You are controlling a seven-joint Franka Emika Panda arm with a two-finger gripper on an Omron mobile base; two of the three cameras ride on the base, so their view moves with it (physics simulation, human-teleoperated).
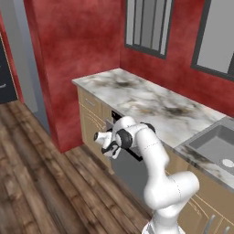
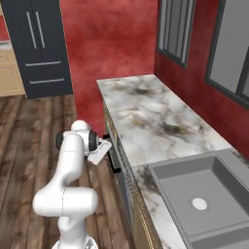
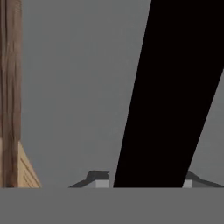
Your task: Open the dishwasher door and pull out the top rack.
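Clearly, the gripper (image 3: 144, 183) is seen in the hand view pressed up to the dishwasher door (image 3: 78, 96), its two dark fingertips (image 3: 97, 177) set on either side of the long black bar handle (image 3: 170, 96) and clamped onto it. From the left base view, the door (image 1: 130, 171) is shown tipped partly open under the marble counter (image 1: 151, 103), between the tan cabinet fronts (image 1: 91, 121) and the cabinet below the sink (image 1: 215, 146). The handle (image 2: 115, 160) is met near its middle in the right base view.
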